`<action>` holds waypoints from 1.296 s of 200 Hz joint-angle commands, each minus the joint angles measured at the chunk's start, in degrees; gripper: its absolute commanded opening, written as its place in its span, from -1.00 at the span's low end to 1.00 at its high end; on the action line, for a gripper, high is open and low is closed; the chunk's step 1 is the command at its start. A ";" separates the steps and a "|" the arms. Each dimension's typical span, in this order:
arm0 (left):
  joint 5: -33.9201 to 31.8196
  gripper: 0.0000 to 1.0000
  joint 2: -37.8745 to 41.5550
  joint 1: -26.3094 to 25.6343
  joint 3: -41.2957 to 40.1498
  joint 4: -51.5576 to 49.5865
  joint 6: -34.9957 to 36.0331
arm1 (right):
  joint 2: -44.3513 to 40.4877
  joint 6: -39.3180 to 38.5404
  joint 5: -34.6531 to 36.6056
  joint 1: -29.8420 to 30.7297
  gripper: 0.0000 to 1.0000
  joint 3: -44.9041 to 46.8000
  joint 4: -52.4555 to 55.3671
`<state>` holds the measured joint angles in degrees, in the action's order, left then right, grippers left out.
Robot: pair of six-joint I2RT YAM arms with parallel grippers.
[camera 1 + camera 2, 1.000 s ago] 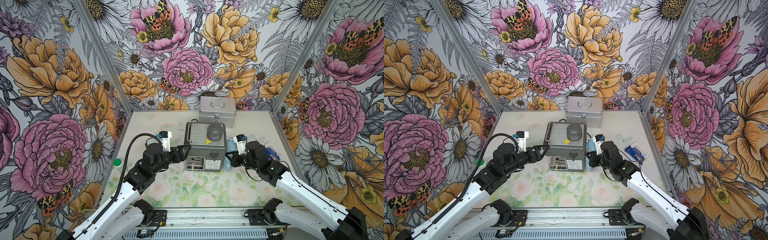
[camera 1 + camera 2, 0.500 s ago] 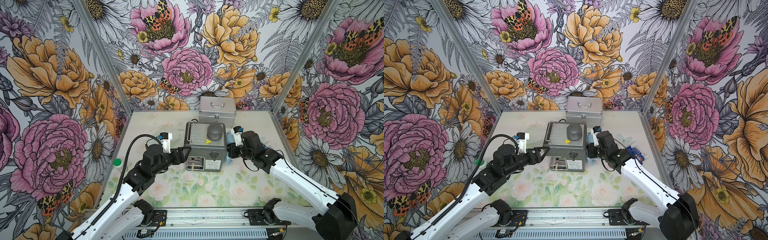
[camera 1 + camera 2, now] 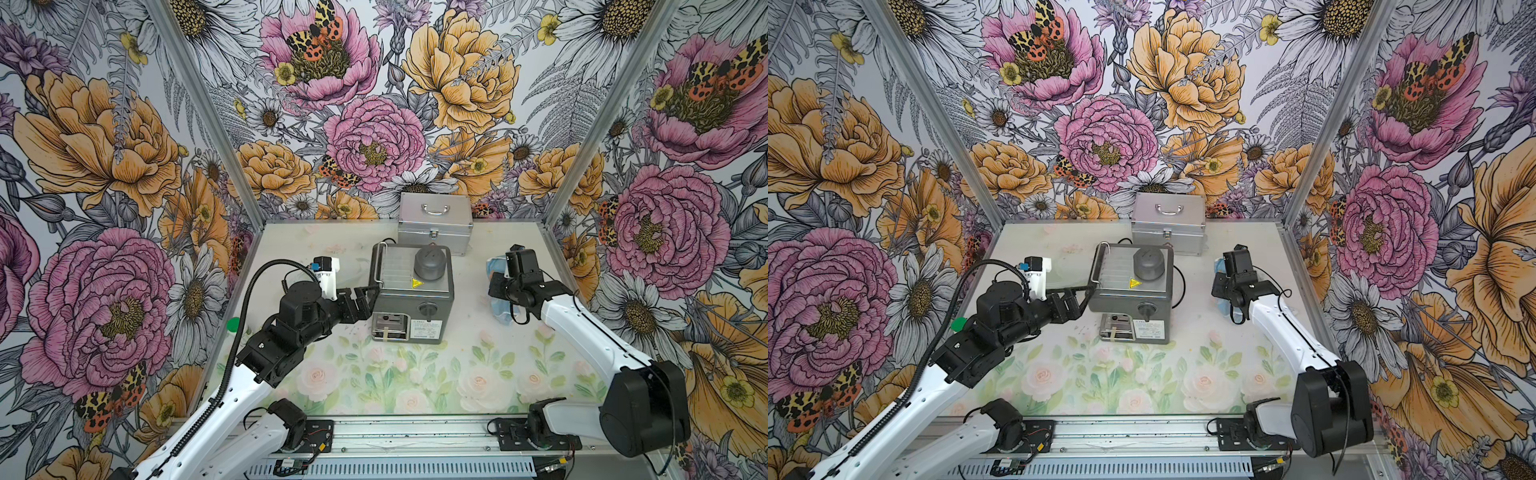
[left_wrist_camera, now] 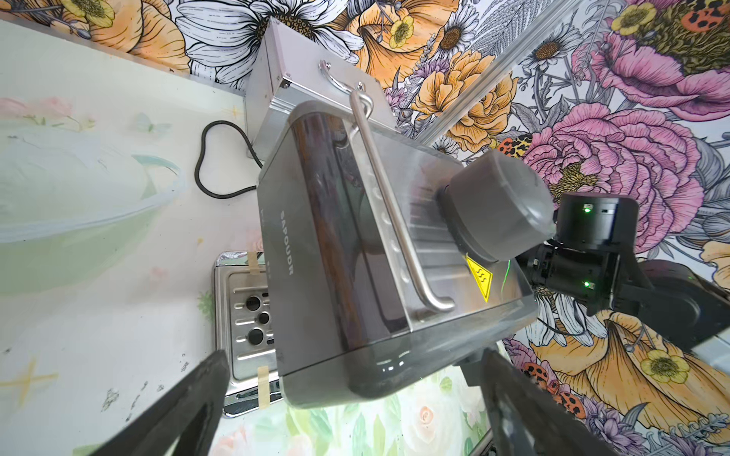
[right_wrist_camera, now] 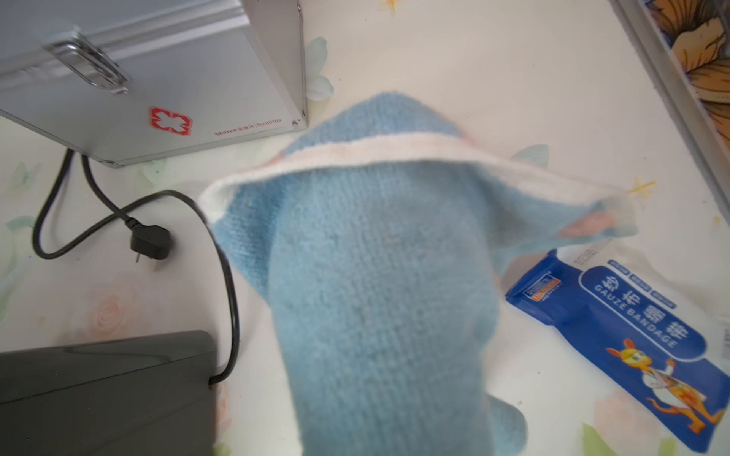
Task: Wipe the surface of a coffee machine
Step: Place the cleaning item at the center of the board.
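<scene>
Wiping is in hand. The coffee machine [image 3: 409, 291] is set on the counter [image 3: 457, 374], the left claw [image 3: 362, 300] spread beside it. A blue cloth [image 5: 379, 276], pinched in the right claw [image 3: 500, 291], must next be laid down on the counter.

The coffee machine [image 4: 355, 276] is finished in smooth, glossy grey metal. The cloth [image 5: 379, 276] is knitted and fuzzy; the case [image 3: 434, 226] is matt metal.

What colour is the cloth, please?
The cloth is light blue, white-banded; best in the right wrist view.
</scene>
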<state>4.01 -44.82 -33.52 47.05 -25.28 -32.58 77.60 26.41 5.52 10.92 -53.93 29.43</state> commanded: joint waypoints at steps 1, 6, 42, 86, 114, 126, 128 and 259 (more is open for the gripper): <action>-2.26 0.97 0.32 0.21 -0.52 -1.28 1.56 | 6.20 -1.37 -1.75 -0.22 -1.00 -0.20 -3.05; -2.62 0.97 0.40 0.26 -0.68 -1.36 1.64 | 7.42 -1.21 -2.18 -0.23 -1.00 -0.31 -3.29; -2.52 0.97 -0.82 0.04 -0.38 -2.22 2.47 | 11.66 -0.71 -4.19 1.44 -1.00 -0.52 -4.54; -4.51 0.97 -0.39 -0.24 0.45 -3.69 3.34 | 13.46 2.67 -3.30 1.64 -0.83 2.48 -4.73; -7.33 0.97 -0.01 -0.50 1.08 -5.52 3.75 | 12.77 3.43 -5.08 2.24 -0.50 2.87 -4.52; -9.76 0.97 -0.39 -1.16 2.47 -7.14 5.03 | 11.21 4.02 -5.00 2.68 -0.10 2.36 -3.22; -10.61 0.97 -0.52 -1.34 2.73 -7.57 5.17 | 10.83 4.07 -4.88 2.70 -0.02 2.15 -2.88; -27.30 0.97 -5.80 -5.52 12.81 -13.13 10.17 | -10.99 -1.99 10.95 4.17 0.99 -6.63 11.02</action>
<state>-21.54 -50.15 -39.27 61.01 -37.15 -23.51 63.46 28.34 12.75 14.28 -60.38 38.13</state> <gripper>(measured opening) 0.985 0.995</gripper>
